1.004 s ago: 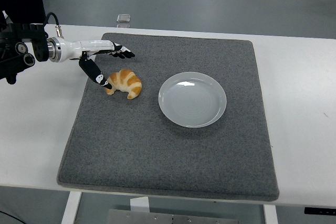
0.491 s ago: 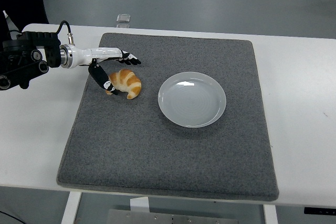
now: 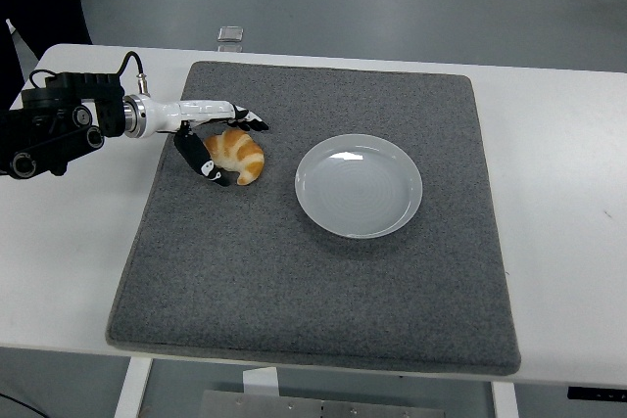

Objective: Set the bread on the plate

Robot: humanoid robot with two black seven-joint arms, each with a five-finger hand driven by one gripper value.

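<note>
A golden croissant [image 3: 239,155] lies on the grey mat [image 3: 323,271], left of a white round plate [image 3: 359,185]. My left hand [image 3: 227,147] reaches in from the left and straddles the croissant: its fingers [image 3: 247,120] lie along the far side and the thumb [image 3: 208,165] curls around the near left side. The fingers are spread around the bread, not closed tight on it, and the croissant rests on the mat. The plate holds nothing. My right hand is not in view.
A small clear object [image 3: 230,36] stands at the table's far edge behind the mat. The white table [image 3: 558,173] extends to the right of the mat.
My left hand has moved right and slightly down, from beside the croissant's left end to around it. The croissant and plate have not moved.
</note>
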